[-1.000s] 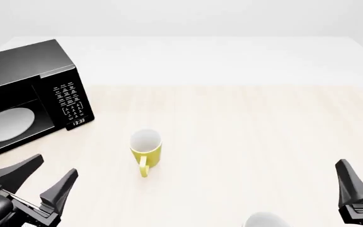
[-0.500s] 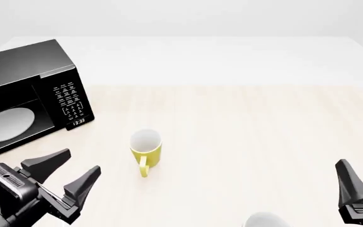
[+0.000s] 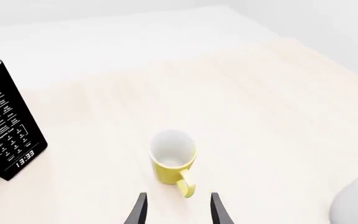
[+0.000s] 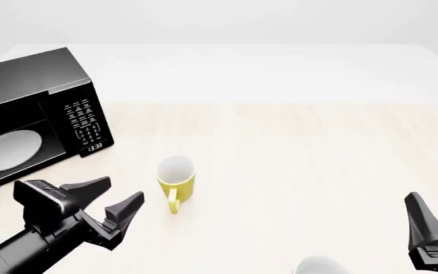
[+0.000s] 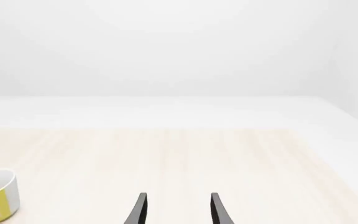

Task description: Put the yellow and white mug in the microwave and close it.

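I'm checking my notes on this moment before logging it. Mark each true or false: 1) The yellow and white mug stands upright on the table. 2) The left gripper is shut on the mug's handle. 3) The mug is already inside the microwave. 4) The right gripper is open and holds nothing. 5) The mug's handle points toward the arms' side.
1) True: the yellow and white mug stands upright on the table.
2) False: the left gripper is open, short of the mug.
3) False: the mug stands outside the microwave.
4) True: the right gripper is open with nothing between its fingers.
5) True.
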